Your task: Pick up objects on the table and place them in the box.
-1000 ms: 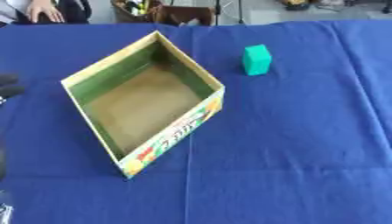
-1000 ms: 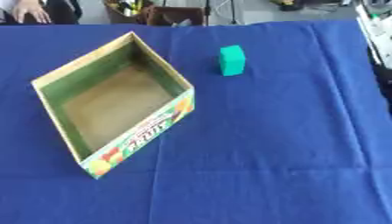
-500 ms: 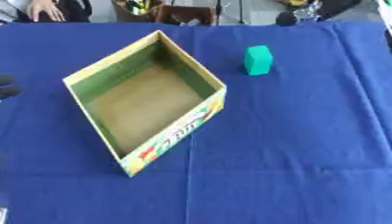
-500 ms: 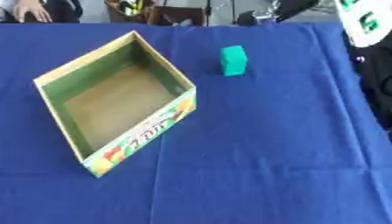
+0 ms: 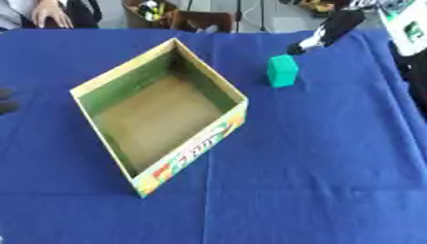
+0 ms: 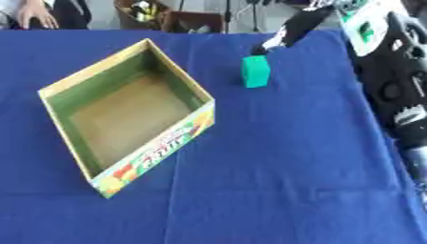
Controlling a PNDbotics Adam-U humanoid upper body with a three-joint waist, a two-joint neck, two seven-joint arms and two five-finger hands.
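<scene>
One green block point(image 5: 282, 70) stands on the blue-covered counter point(image 5: 317, 157), at the far side and to the right of the open cardboard box point(image 5: 158, 116), clearly apart from the box's nearest wall. The box sits askew, one corner pointing toward the far edge and another toward the viewer; its inside is green on the walls and brown on the floor, a printed colourful panel faces the near right, and nothing lies in it. The right robot hand point(image 6: 285, 34) enters from the upper right corner, a dark, slender form angled down and to the left, its tip hanging just above and slightly to the right of the block's top; whether tip and block touch cannot be told, and the hand is too blurred to tell whether its fingers are spread or closed. The right arm point(image 6: 392, 81), black with silver joints and a white panel bearing green marks, runs down the right edge of the right eye view. A small dark shape point(image 5: 6, 101) at the left edge of the left eye view, level with the box's left corner, may belong to the left robot hand, but its form cannot be made out.
</scene>
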